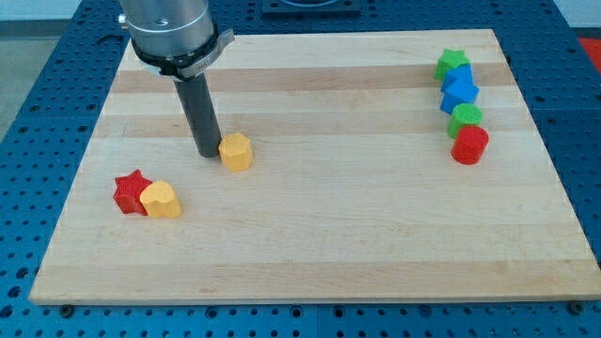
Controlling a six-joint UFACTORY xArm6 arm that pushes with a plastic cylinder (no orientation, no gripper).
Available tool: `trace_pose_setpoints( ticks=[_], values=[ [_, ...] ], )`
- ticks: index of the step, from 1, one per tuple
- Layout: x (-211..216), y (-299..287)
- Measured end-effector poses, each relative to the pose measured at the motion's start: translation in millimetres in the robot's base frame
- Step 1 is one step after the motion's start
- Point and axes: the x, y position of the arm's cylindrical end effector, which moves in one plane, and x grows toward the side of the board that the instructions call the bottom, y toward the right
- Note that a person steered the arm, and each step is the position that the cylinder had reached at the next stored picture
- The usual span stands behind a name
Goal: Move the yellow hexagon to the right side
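Note:
The yellow hexagon (236, 151) lies on the wooden board (319, 235), left of the board's middle. My tip (208, 153) rests on the board right beside the hexagon's left side, touching it or nearly so. The dark rod rises from there up to the arm's grey body at the view's top left.
A red star (130, 192) and a yellow heart-like block (161, 200) touch each other at the lower left. At the upper right stand a green star (452, 64), two blue blocks (459, 92), a green round block (465, 117) and a red cylinder (470, 145) in a column.

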Motion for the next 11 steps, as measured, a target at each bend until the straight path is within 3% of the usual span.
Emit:
trace_pose_setpoints(
  ticks=[7,10,11],
  values=[
    [-0.3,-63.4],
    [-0.3,21.6],
    [-0.3,23.4]
  ],
)
